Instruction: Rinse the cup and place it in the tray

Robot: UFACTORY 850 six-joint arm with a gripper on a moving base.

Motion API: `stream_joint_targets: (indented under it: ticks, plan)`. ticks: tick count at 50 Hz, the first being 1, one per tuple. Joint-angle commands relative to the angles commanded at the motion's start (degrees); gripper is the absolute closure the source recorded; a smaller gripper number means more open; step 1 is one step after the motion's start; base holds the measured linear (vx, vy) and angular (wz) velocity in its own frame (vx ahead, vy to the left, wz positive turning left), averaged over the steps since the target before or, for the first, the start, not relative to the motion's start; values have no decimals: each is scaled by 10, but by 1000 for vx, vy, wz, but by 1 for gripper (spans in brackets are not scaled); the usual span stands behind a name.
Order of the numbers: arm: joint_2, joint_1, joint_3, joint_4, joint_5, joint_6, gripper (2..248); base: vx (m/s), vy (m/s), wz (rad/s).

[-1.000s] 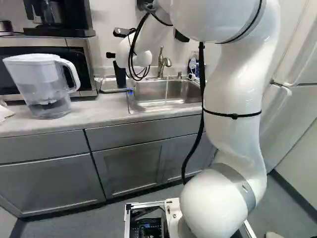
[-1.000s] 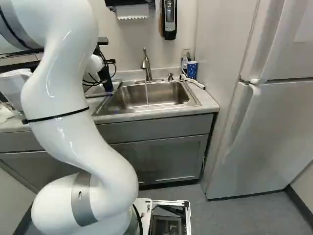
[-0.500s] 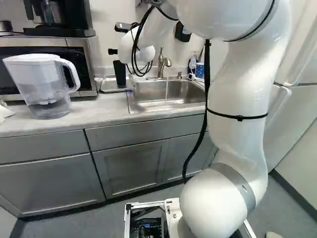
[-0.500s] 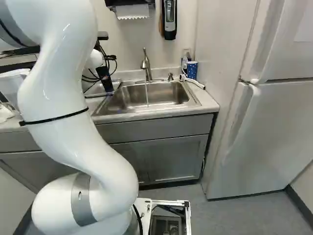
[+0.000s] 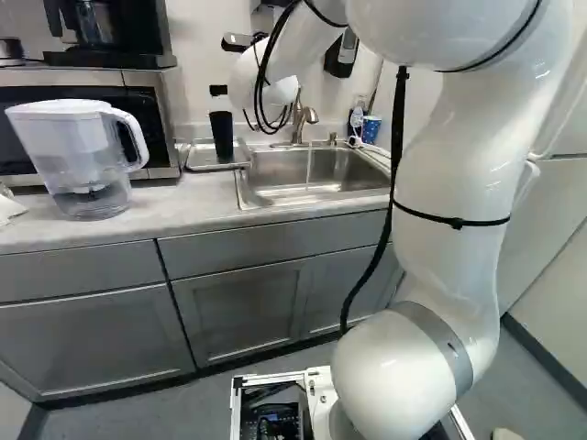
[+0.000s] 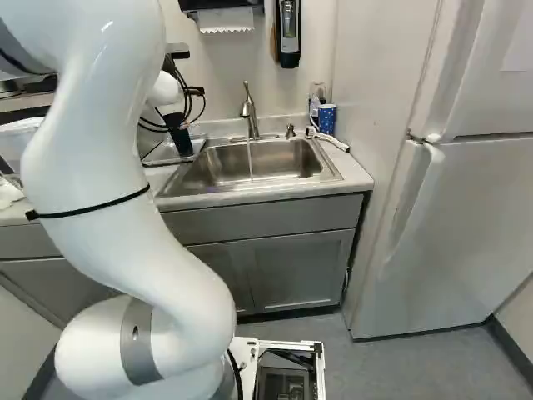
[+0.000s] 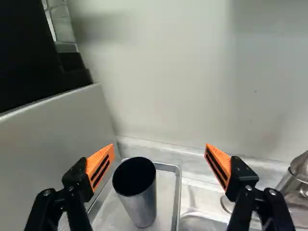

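Spread wide at the hand (image 7: 160, 155), gripping nothing. Seeing tumbler (image 7: 140, 206) upright in metal tray (image 7: 177, 197), at nine o'clock of sink (image 5: 275, 194) in left base view. Judging placement done; next, ease back well clear of tumbler, then close faucet (image 6: 248, 110), seemingly running a thin stream.

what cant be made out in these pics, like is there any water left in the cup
- Inside of the cup: too dark in the wrist view to tell if water is left.
- Near end of the tray: cut off by the wrist view's edge.
- Near inner wall of the sink: hidden below its front rim, right base view.
- Top of the coffee maker: cut off, left base view.
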State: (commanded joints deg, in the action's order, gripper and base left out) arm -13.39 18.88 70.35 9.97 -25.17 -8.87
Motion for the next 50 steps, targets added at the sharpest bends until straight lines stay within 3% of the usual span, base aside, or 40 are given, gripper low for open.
stream_joint_targets:
  ticks: [27,50]
  plan:
    - [27,-39,3,8,46,0,3,0,0,0]
    - [25,-66,32,8,63,0,3,0,0,0]
